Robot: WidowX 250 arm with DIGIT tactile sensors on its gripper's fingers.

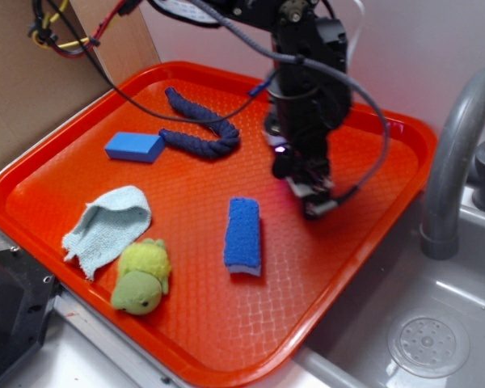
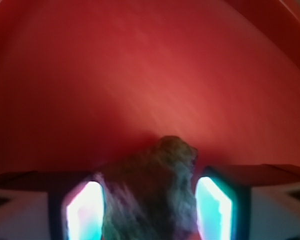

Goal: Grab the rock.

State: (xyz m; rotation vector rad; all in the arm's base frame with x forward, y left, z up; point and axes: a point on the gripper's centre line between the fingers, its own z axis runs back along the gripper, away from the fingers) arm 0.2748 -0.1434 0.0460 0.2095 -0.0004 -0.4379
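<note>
The rock [image 2: 152, 192] sits between the two fingers of the gripper [image 2: 149, 207] in the wrist view, a mottled brown-grey lump filling nearly the whole gap. The lit pads [image 2: 83, 210] flank it closely on both sides, and the gripper is clamped around it.

This looks like the step just after the grasp: the gripper is already moving off with the rock.

The exterior view shows what the wrist cannot: the gripper [image 1: 314, 198] is low over the right part of the tray, with a blue sponge [image 1: 243, 234] nearby to its left and a plush turtle [image 1: 143, 279] at the near left. There the arm hides the rock entirely.
</note>
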